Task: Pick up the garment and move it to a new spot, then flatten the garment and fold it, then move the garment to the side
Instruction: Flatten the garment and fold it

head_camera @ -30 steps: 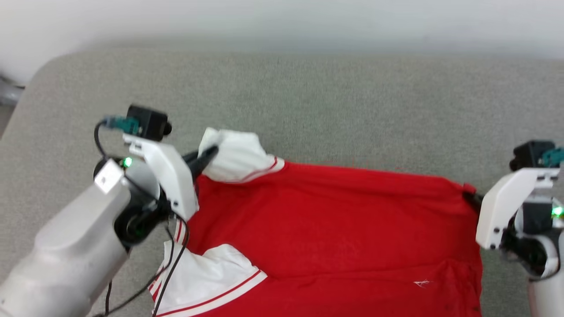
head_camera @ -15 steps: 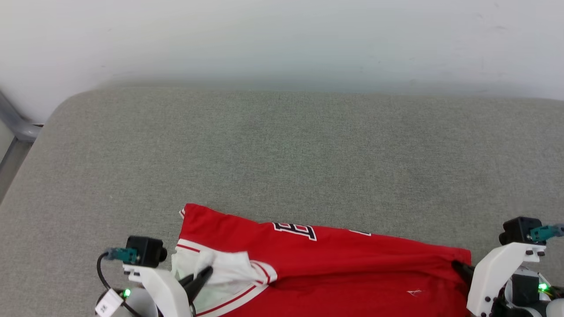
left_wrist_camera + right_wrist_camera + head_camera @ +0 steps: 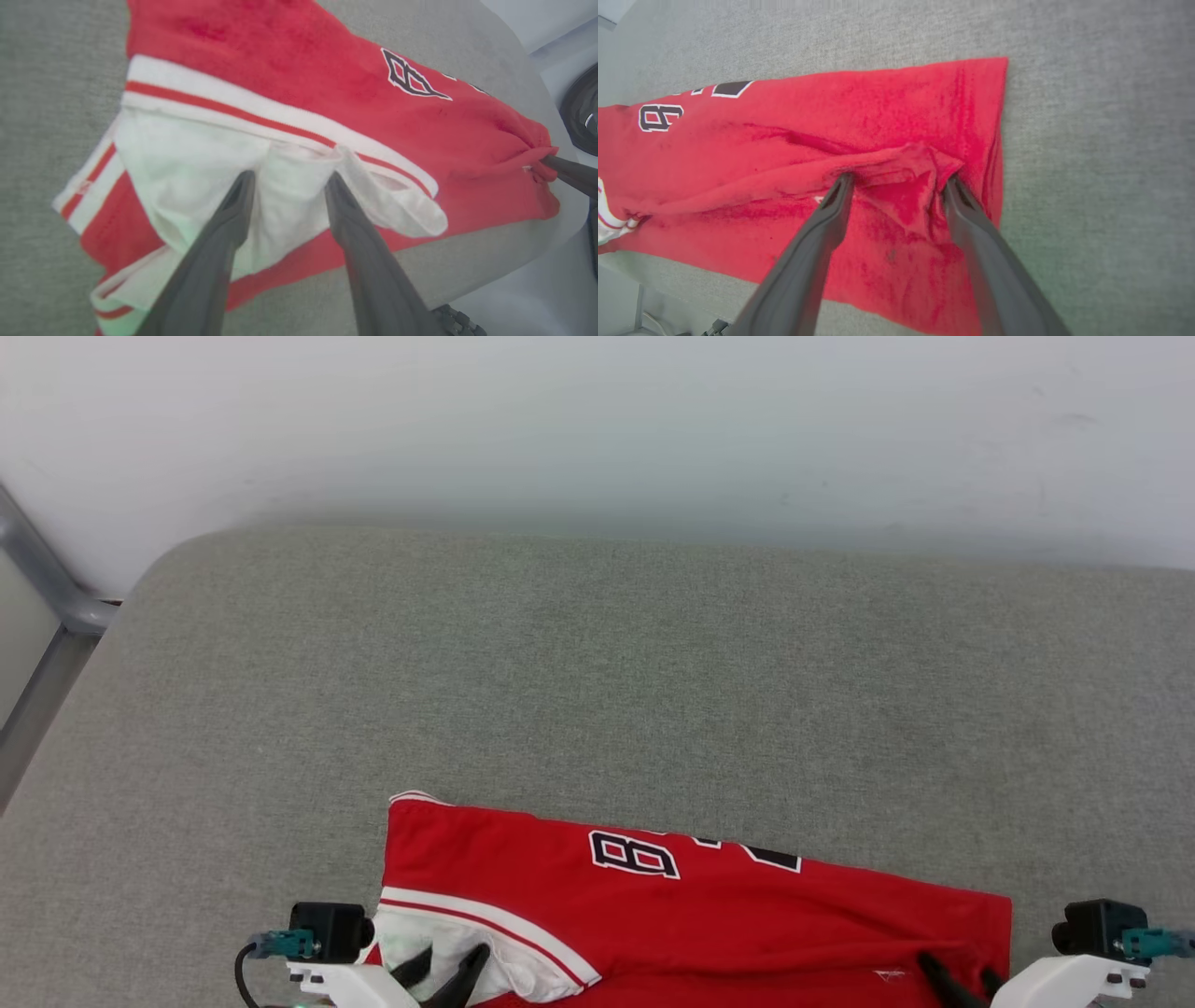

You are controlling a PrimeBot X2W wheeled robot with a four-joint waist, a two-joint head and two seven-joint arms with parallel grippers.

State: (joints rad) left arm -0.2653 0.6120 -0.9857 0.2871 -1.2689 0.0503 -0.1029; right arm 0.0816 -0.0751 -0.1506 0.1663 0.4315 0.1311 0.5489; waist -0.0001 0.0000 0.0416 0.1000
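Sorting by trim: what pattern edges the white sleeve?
White band with a red stripe, on the soft red jersey garment; clearest in left wrist view.

Your left gripper [image 3: 448, 959] sits low at the bottom left of the head view. Its two dark fingers [image 3: 233, 214] are spread with a clear gap between the tips and angle up and to the right. Your right gripper [image 3: 952, 973] sits at the bottom right, its fingers [image 3: 822, 224] likewise parted wide and leaning up and to the left. The left wrist camera [image 3: 327, 931] and right wrist camera [image 3: 1097, 926] ride just outboard of their fingers.
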